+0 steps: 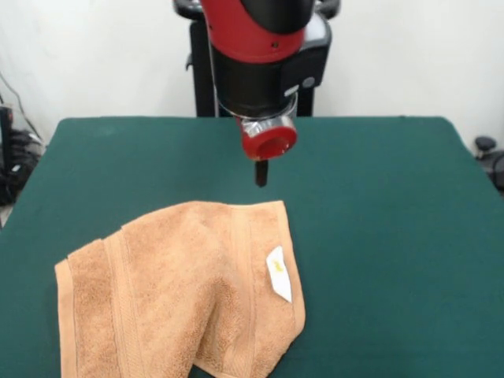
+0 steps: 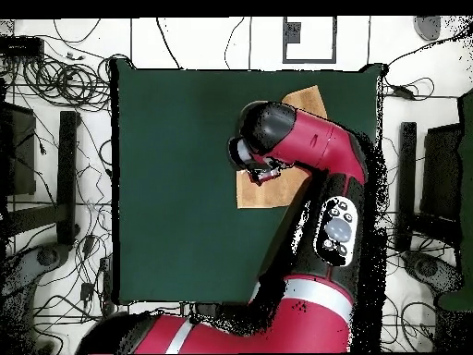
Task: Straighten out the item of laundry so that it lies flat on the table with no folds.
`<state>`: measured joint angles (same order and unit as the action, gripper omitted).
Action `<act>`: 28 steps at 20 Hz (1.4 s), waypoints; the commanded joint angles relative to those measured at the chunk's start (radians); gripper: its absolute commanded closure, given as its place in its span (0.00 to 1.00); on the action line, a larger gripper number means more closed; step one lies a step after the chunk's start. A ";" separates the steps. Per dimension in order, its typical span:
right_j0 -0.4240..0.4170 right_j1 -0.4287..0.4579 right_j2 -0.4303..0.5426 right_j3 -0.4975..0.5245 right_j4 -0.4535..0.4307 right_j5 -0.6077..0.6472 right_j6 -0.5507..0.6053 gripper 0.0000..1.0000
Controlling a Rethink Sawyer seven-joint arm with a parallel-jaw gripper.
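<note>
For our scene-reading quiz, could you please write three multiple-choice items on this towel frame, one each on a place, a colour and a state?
1. In the front view, where is the gripper relative to the towel?
A. above the towel near its far edge, apart from it
B. pressed on the towel's middle
C. off the table

2. What colour is the table top?
A. white
B. dark green
C. red

3. How does the towel lie?
A. spread flat, no folds
B. rolled into a tube
C. folded over itself, rumpled

Answers:
1. A: the dark tip hangs high above the towel near its far edge, with table showing between them.
2. B: green shows beside the towel in both views.
3. C: one flap, bearing the white label, overlaps the rest, and the outline is irregular.
</note>
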<state>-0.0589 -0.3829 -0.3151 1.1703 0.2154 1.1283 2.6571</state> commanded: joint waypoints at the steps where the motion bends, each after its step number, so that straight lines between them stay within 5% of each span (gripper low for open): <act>1: 0.011 -0.029 0.016 0.034 -0.004 0.014 0.143 0.00; 9: 0.068 -0.088 -0.060 0.011 -0.029 0.123 0.210 0.00; 18: -0.026 0.081 0.028 -0.079 -0.034 -0.132 0.065 0.00; 28: -0.055 0.160 0.025 -0.255 -0.055 0.088 0.000 0.00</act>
<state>-0.1107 -0.3508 -0.3787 1.0040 0.2129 1.0922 2.6571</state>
